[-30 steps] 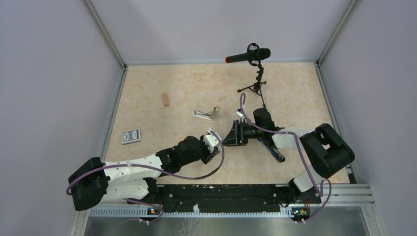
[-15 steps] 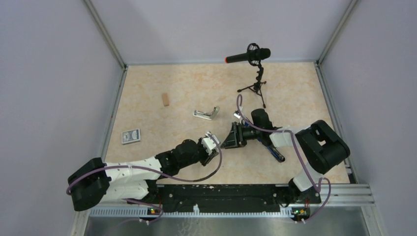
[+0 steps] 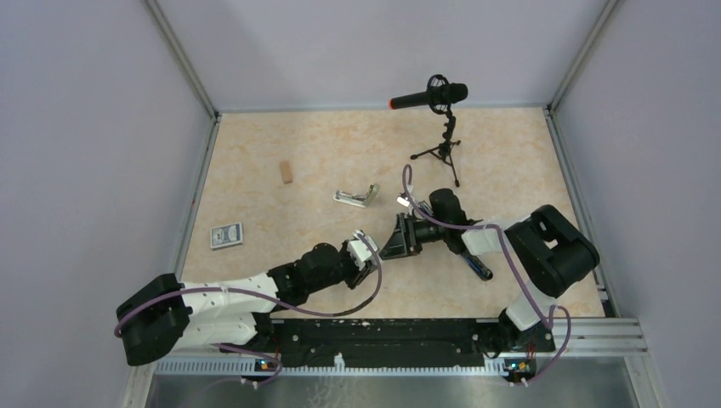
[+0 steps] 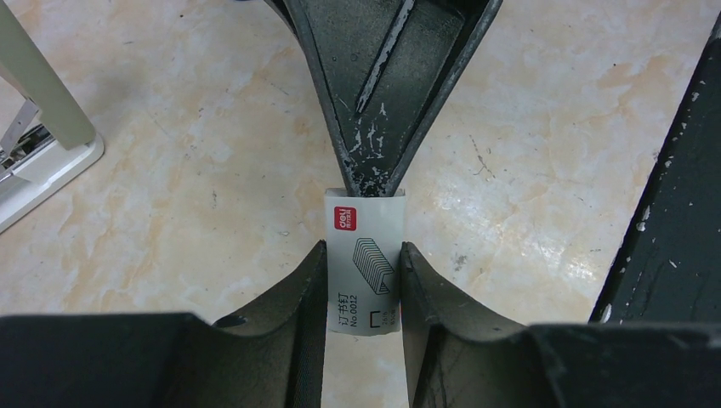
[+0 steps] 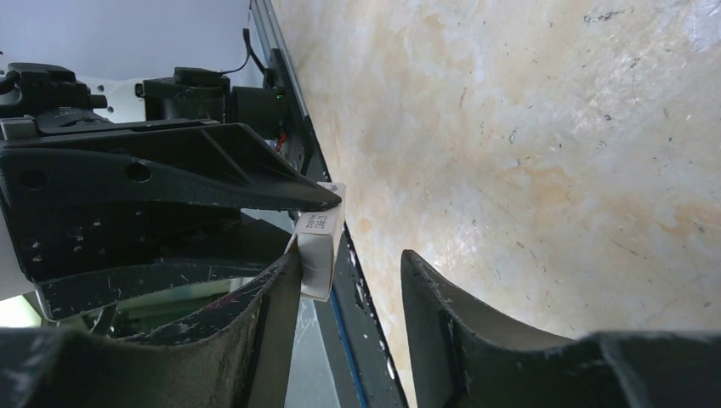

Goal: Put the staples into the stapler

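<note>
The staples are a small white box [image 4: 364, 259] with a red logo and a staple drawing. My left gripper [image 4: 361, 246] is shut on the box's sides and holds it above the table. My right gripper [image 5: 350, 255] faces it with its jaws apart. The box [image 5: 321, 242] rests against one of its fingers [image 5: 276, 297], and the other finger [image 5: 434, 297] stands clear. In the left wrist view the tip of the right gripper [image 4: 374, 127] meets the box's far end. The two grippers meet at mid-table [image 3: 381, 246]. The stapler [image 3: 355, 198] lies hinged open beyond them and shows at the left wrist view's edge [image 4: 38, 161].
A blue pen with a black end [image 3: 476, 263] lies under the right arm. A blue-patterned card pack [image 3: 227, 235] sits at the left and a wooden block [image 3: 287, 172] farther back. A microphone on a tripod [image 3: 442, 127] stands at the back right.
Both grippers have drifted slightly left and toward the near edge, staying together. The right gripper's jaws have narrowed around the box end. The left grip on the box is unchanged.
</note>
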